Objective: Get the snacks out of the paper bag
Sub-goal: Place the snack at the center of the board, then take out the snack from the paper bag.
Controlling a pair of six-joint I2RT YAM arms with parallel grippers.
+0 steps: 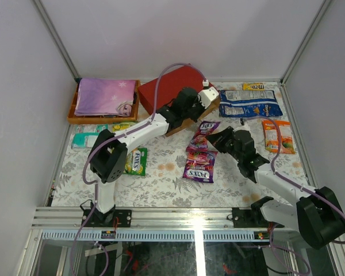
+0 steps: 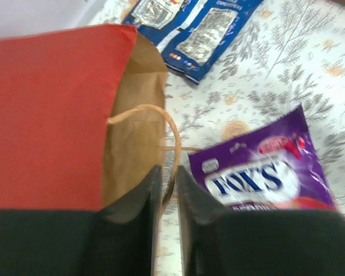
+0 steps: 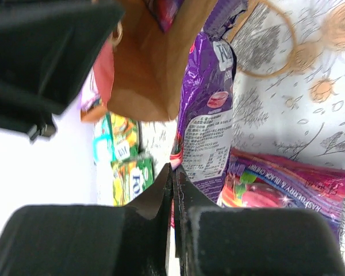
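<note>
Red paper bag (image 2: pixel 52 115) handle pinched by left fingers (image 2: pixel 145 198); right fingers (image 3: pixel 161 195) clenched on purple packet (image 3: pixel 204 115).

Read "FOX'S" on purple candy bag (image 2: pixel 263 172) and again on green candy bag (image 1: pixel 137 161). Made out "RASPBERRY & BLACK CHERRY" on magenta packet (image 3: pixel 287 184). Found print on blue-white bag (image 2: pixel 195 29) too blurred to read.

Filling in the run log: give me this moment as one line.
left end effector: shut on handle of paper bag | right end effector: shut on purple Fox's packet | blue-white bag, orange packet: on table
</note>
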